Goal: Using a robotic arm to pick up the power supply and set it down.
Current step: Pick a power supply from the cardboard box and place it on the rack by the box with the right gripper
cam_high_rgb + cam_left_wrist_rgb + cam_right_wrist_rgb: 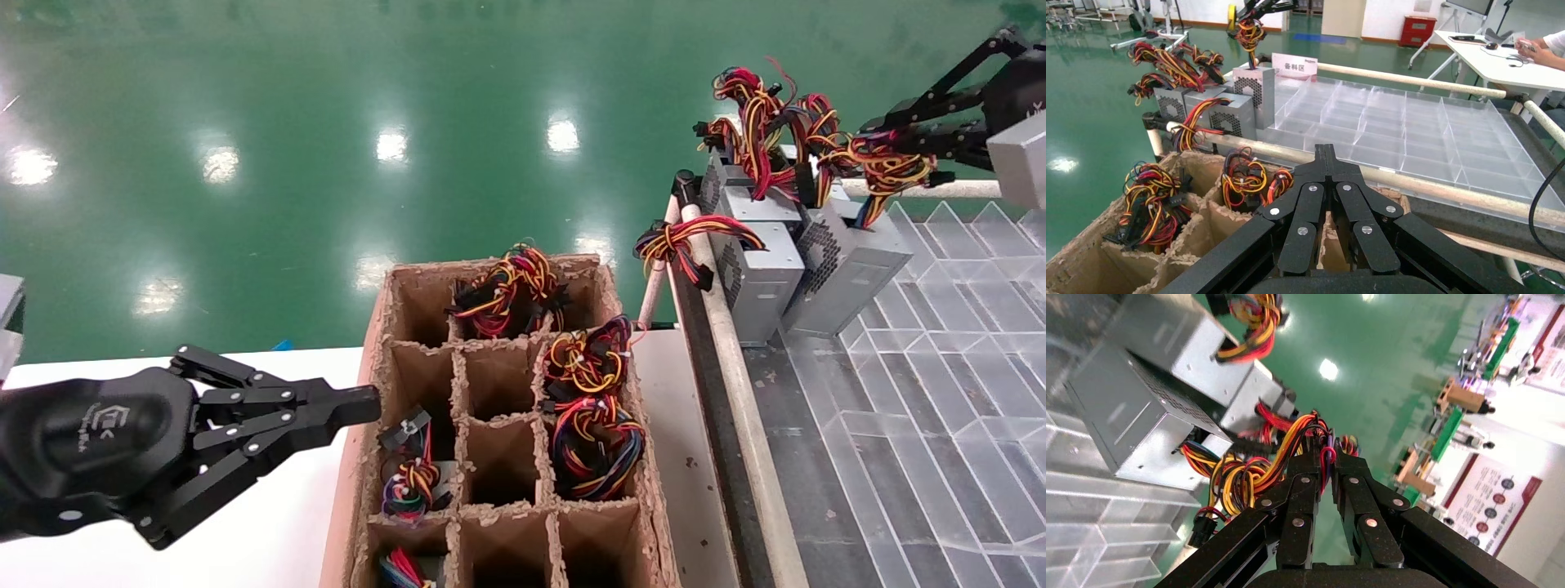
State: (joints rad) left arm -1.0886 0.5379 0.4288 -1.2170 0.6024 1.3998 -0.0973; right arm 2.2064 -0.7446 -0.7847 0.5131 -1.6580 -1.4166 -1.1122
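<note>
green floor behind, right hand (878, 151) pinches the grey perforated power supply's (850, 261) red-yellow wires (1248, 474).

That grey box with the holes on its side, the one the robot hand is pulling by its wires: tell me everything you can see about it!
The power supply is a grey metal box with one side full of small vent holes. It stands tilted on the clear divided tray, leaning against other grey boxes. Its wire bundle of red, yellow, orange and black sticks up from its top. The right gripper is shut on those wires and does not touch the box itself.
</note>
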